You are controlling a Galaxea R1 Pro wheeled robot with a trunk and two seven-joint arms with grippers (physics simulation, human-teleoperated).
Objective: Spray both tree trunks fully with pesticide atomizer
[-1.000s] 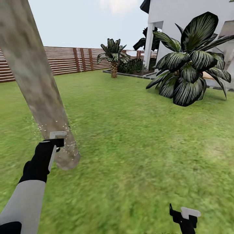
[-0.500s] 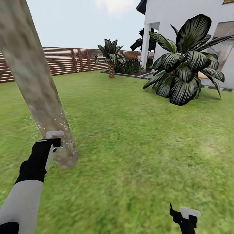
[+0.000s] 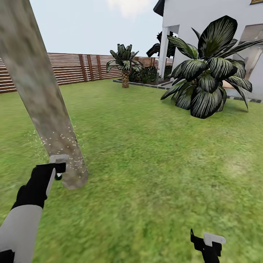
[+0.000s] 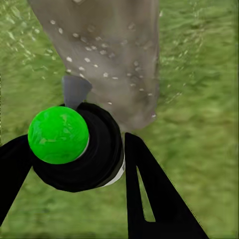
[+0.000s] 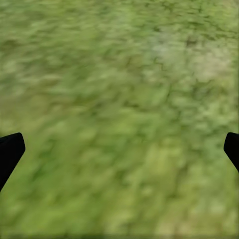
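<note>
A thick, mottled grey-tan tree trunk (image 3: 40, 95) with rough blotchy bark leans across the left of the head view and narrows to a rounded end where it meets the lawn. Fine whitish specks of pesticide (image 3: 64, 140) dot its lower part and hang in the air just beside it; the left wrist view shows the same pale dots scattered over the grey bark (image 4: 107, 55).

The left gripper (image 3: 54, 168), matt black with a pale grey tip, sits right at the base of the trunk. In the left wrist view its two black wedge-shaped fingers (image 4: 149, 194) are closed around a small, round, near-black spray bottle (image 4: 92, 154), the pesticide atomizer, whose top reads here as a glossy bright-green ball and whose grey nozzle points at the bark.

The right gripper (image 3: 208, 243) hangs low over bare grass near the lower right of the head view; in the right wrist view its black fingers (image 5: 10, 152) stand wide apart at opposite sides, holding nothing.

The ground is a wide, soft-textured green lawn (image 3: 153, 153), blurry and patchy. A brown horizontal-slat wooden fence (image 3: 84, 67) closes the far side. A short palm (image 3: 125, 65) stands before it, a large dark plant with broad, striped glossy leaves (image 3: 208, 73) grows at the right, and a smooth white house wall (image 3: 190, 18) rises behind it under a pale sky.
</note>
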